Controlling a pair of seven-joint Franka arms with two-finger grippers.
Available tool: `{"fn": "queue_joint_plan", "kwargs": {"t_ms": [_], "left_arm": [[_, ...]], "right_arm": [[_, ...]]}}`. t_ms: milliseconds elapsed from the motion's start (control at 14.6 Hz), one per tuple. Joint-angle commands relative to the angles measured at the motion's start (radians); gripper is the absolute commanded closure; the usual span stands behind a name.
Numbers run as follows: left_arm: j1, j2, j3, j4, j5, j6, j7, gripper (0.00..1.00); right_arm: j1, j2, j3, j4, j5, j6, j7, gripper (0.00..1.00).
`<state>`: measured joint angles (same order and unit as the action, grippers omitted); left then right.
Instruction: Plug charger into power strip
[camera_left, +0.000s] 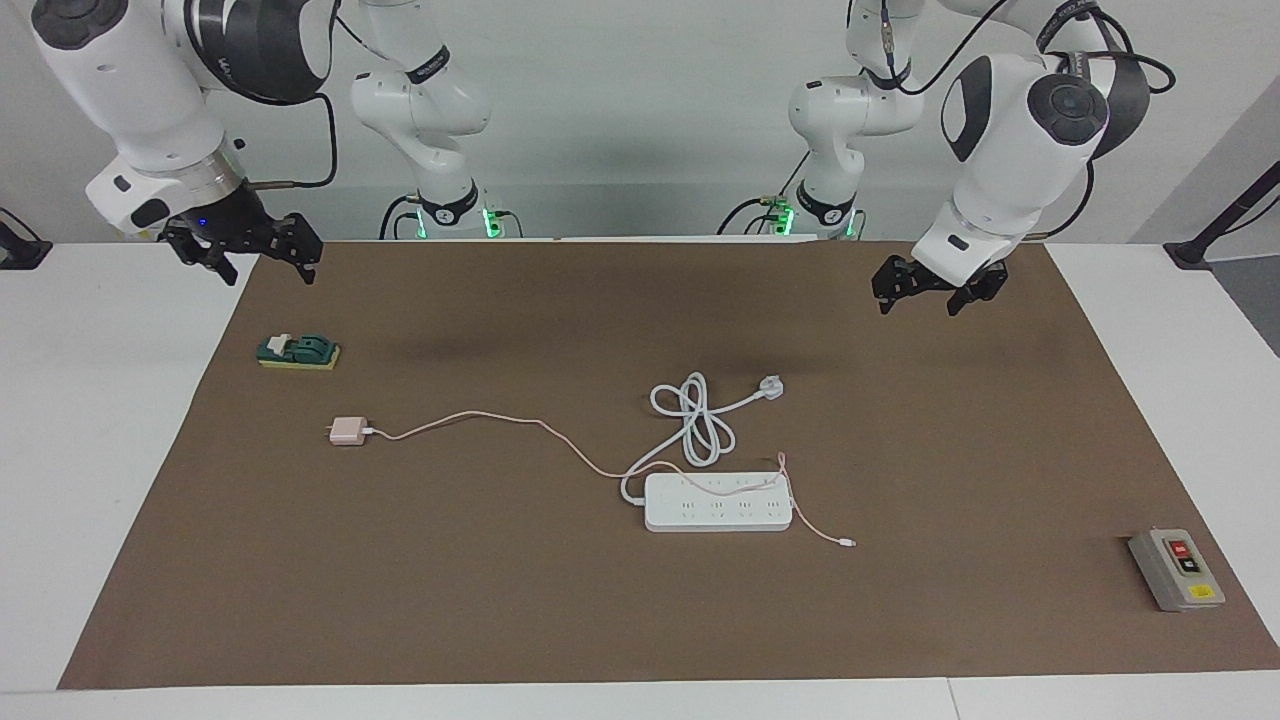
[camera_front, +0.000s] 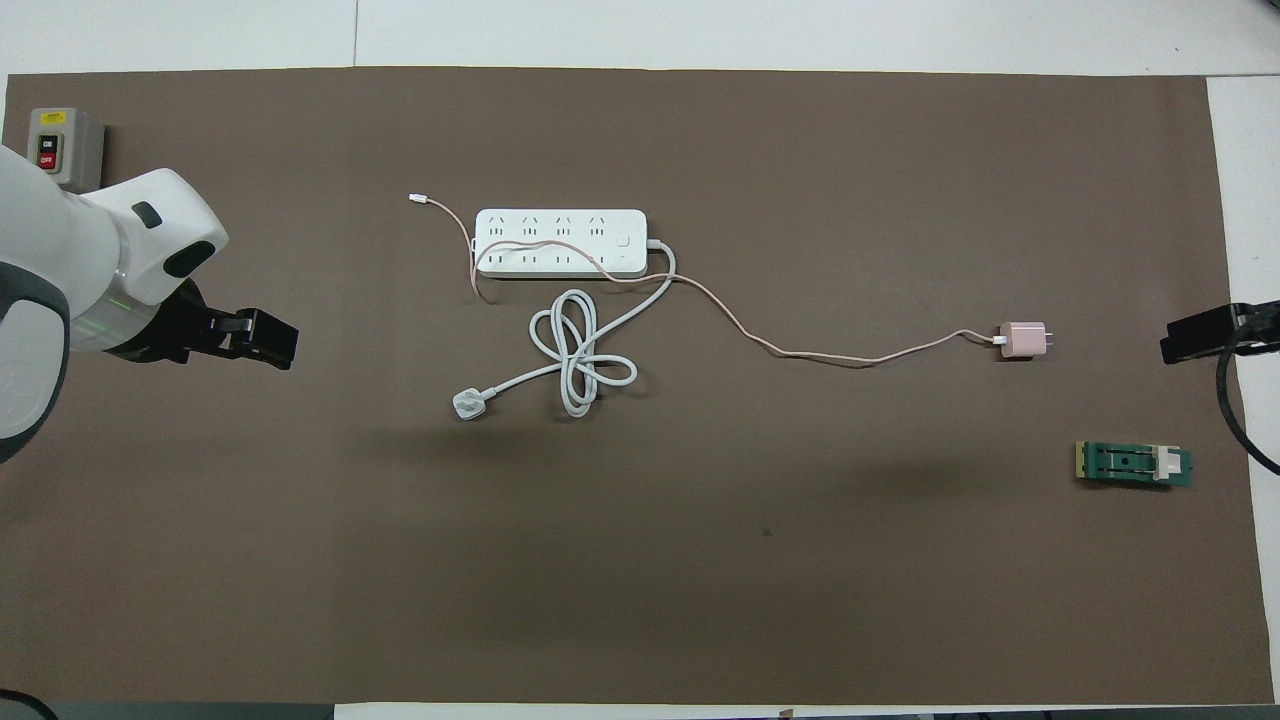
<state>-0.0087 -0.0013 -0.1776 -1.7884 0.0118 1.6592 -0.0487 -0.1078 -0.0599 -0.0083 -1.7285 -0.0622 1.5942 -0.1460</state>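
Facing view:
- A brown mat (camera_left: 500, 600) covers most of the white tabletop (camera_left: 100, 450).
- The long flat white power strip (camera_left: 718, 502) lies near the middle of the mat, its thick white cord (camera_left: 695, 420) looped just beside it on the side nearer the robots and ending in a white three-pin plug (camera_left: 770, 386).
- The small pale pink cube-shaped charger (camera_left: 349, 431) lies flat toward the right arm's end of the mat, well apart from the strip; its thin pink cable (camera_left: 480, 418) trails to the strip and crosses over it.
- A green block with a white clip (camera_left: 298, 351) sits near the mat edge at the right arm's end; a grey box with red and black buttons (camera_left: 1176, 569) sits near the corner at the left arm's end, farthest from the robots.
- The right gripper (camera_left: 258, 256) hangs over the mat edge at its own end, fingers spread, holding nothing.
- The left gripper (camera_left: 933, 290) hangs over the mat near its own end, fingers spread and empty.

Overhead view:
- The power strip (camera_front: 560, 244) shows two rows of sockets, none filled.
- The charger (camera_front: 1023, 340) has its prongs pointing toward the edge at the right arm's end.
- The left gripper (camera_front: 262, 338) is over bare mat; the right gripper (camera_front: 1200, 335) is over the mat edge.
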Motion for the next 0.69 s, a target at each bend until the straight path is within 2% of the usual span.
{"fn": "queue_joint_plan", "kwargs": {"t_ms": [0,618], "left_arm": [[-0.004,-0.016,0.009,-0.003,-0.013,0.002,0.009,0.00],[-0.004,-0.014,0.009,-0.003,-0.013,0.002,0.009,0.00]], "right_arm": [[-0.007,-0.025,0.004,-0.029,-0.007,0.016,-0.012,0.00],[-0.007,-0.028,0.004,-0.036,-0.016,0.055,-0.021,0.00]]}}
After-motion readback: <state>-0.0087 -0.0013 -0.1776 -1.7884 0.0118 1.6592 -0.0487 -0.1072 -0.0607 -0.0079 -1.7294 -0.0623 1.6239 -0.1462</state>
